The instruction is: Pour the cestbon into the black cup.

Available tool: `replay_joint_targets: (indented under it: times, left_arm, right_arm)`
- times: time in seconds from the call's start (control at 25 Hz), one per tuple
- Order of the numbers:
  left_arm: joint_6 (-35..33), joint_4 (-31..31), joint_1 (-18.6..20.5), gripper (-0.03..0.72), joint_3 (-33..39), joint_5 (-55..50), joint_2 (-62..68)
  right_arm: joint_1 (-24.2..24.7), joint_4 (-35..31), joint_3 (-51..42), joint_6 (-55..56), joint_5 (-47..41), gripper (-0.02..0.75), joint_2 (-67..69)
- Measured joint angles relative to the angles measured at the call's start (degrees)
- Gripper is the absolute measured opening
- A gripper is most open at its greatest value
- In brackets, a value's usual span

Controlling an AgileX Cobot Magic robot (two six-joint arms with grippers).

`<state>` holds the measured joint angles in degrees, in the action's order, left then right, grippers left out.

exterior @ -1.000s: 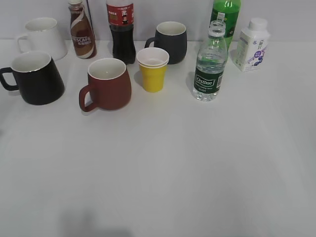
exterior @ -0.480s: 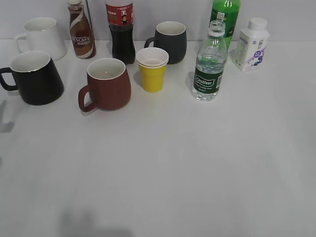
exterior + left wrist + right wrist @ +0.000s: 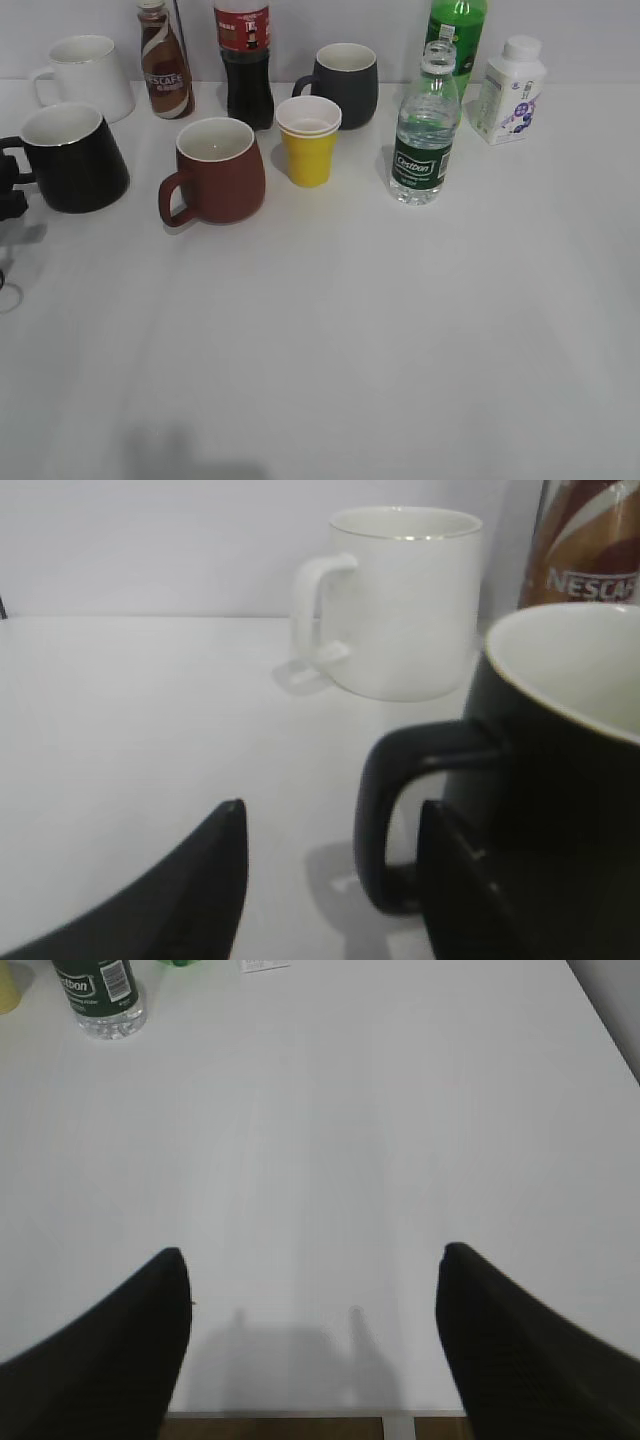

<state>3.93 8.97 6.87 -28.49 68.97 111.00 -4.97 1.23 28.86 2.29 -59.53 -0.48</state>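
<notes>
The cestbon (image 3: 425, 130), a clear ribbed bottle with a dark green label and no cap, stands upright right of centre; its base shows in the right wrist view (image 3: 100, 995). The black cup (image 3: 72, 158) stands at the far left, white inside, handle pointing left. My left gripper (image 3: 10, 195) is at the left edge by that handle. In the left wrist view my left gripper (image 3: 335, 830) is open, and the black cup's (image 3: 570, 780) handle lies between its jaws, close to the right jaw. My right gripper (image 3: 312, 1255) is open and empty over the table's near edge.
A white mug (image 3: 85, 75), a Nescafe bottle (image 3: 165, 65) and a cola bottle (image 3: 245, 60) stand at the back. A brownish-red mug (image 3: 215, 170), stacked yellow cups (image 3: 309, 140), a dark grey mug (image 3: 345, 85), a green soda bottle (image 3: 457, 30) and a white milk bottle (image 3: 510, 90) surround the cestbon.
My left gripper has come into the exterior view at the left edge, up to the black cup's handle. The bottle and the mugs have not moved.
</notes>
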Motion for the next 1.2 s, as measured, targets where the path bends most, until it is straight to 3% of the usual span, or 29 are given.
replay_joint_targets:
  times: [0.44,0.52,0.68,0.88,1.04,1.2]
  left_arm:
    - [0.00,2.80,0.00,0.379,-8.14,-2.54,4.51]
    - [0.06,4.75,0.00,0.314,-10.16,-3.64,5.64]
    - [-0.01,6.75,0.00,0.070,-12.43,-4.52,6.51]
    - [-0.26,7.61,0.06,0.042,-12.22,-6.15,4.41]
    - [-0.42,8.11,0.06,0.040,-10.18,-7.44,-1.81]
    - [-0.42,8.31,0.06,0.039,-8.52,-10.44,-9.23]
  right_arm:
    - [0.00,-0.18,0.00,0.00,0.00,0.573,0.00]
    - [0.00,-0.43,0.00,0.00,0.00,0.573,0.00]
    - [0.00,-1.58,0.00,0.00,0.00,0.573,0.00]
    - [0.05,-4.17,0.48,-2.29,1.08,0.564,1.14]
    - [0.05,-11.36,1.21,-13.20,14.17,0.557,9.36]
    - [0.05,-25.27,1.27,-29.40,34.88,0.557,21.54]
